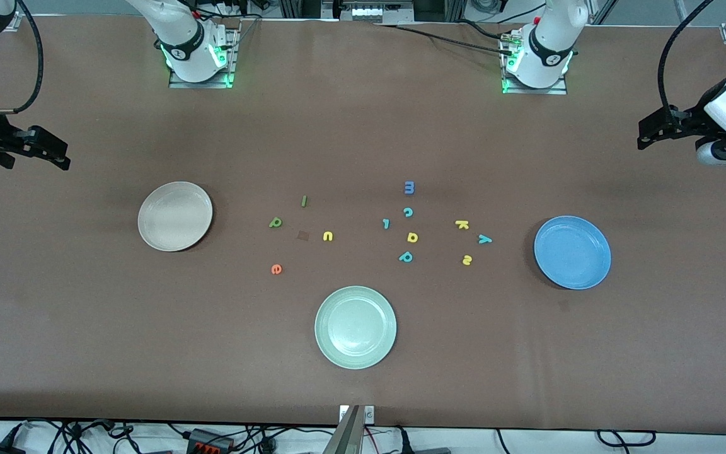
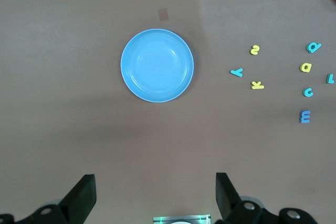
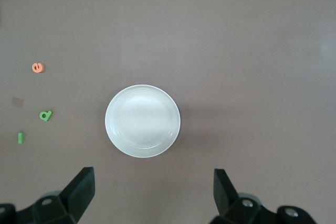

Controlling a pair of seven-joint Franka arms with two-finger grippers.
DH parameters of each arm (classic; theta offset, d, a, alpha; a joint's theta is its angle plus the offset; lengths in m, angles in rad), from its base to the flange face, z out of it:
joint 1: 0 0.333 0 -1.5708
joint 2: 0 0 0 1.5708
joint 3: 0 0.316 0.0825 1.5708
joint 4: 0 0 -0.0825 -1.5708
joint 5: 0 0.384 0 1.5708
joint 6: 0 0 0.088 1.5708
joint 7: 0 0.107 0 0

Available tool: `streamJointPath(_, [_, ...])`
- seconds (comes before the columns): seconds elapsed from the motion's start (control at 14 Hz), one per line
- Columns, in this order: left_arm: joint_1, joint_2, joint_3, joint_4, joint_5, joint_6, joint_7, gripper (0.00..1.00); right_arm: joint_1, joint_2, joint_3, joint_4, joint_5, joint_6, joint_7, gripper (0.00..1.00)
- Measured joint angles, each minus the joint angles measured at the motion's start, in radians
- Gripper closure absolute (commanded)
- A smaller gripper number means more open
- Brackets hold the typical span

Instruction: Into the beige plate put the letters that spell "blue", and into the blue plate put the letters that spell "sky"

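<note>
The beige plate (image 1: 175,216) (image 3: 142,121) lies toward the right arm's end, the blue plate (image 1: 572,252) (image 2: 157,65) toward the left arm's end. Between them lie the dark green l (image 1: 304,200), dark green b (image 1: 275,222), yellow u (image 1: 328,236) and orange-red e (image 1: 276,269). Closer to the blue plate are the yellow k (image 1: 462,224), teal y (image 1: 484,239) and yellow s (image 1: 467,260). My right gripper (image 1: 54,151) (image 3: 154,190) hangs open and empty over its end of the table. My left gripper (image 1: 650,132) (image 2: 156,192) hangs open and empty over the other end.
A pale green plate (image 1: 355,326) sits nearest the front camera. Among the task letters lie a blue m (image 1: 409,187), teal c (image 1: 408,212), a small teal letter (image 1: 386,223), yellow a-shaped letter (image 1: 412,237) and teal p (image 1: 406,256). A brown patch (image 1: 303,235) marks the tabletop.
</note>
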Motion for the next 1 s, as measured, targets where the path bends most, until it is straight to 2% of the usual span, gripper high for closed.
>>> streamJointPath(1.0, [0.000,0.000,-0.002,0.000,-0.002,-0.017,0.000,0.00,0.000,0.014,0.001,0.000,0.000,-0.028,0.000,0.00])
